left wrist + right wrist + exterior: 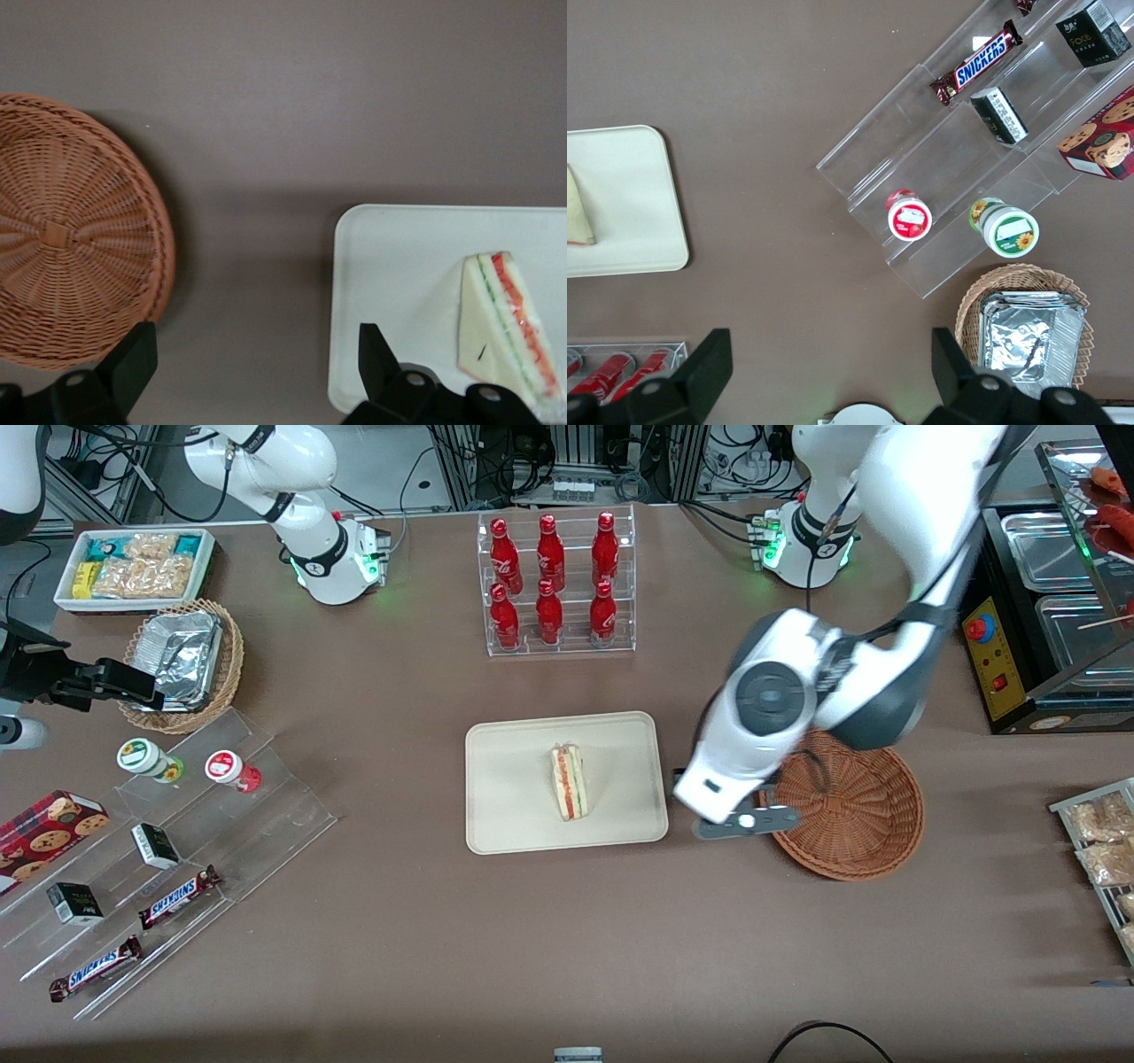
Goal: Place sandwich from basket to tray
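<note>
The sandwich (pixel 569 782) lies on the cream tray (pixel 514 824) in the middle of the table, its red, white and green filling showing. It also shows in the left wrist view (pixel 505 323) on the tray (pixel 390 266). The reddish-brown wicker basket (pixel 855 815) is empty beside the tray, toward the working arm's end; it shows in the left wrist view too (pixel 71 248). My left gripper (pixel 257 354) is open and empty, above the bare table between basket and tray. In the front view the wrist (pixel 744 779) hides the fingers.
A clear rack of red bottles (pixel 555 584) stands farther from the front camera than the tray. A foil-lined basket (pixel 182 664), a snack bin (pixel 133 567) and a stepped acrylic stand with candy bars (pixel 168 841) lie toward the parked arm's end. A metal counter (pixel 1054 602) flanks the working arm.
</note>
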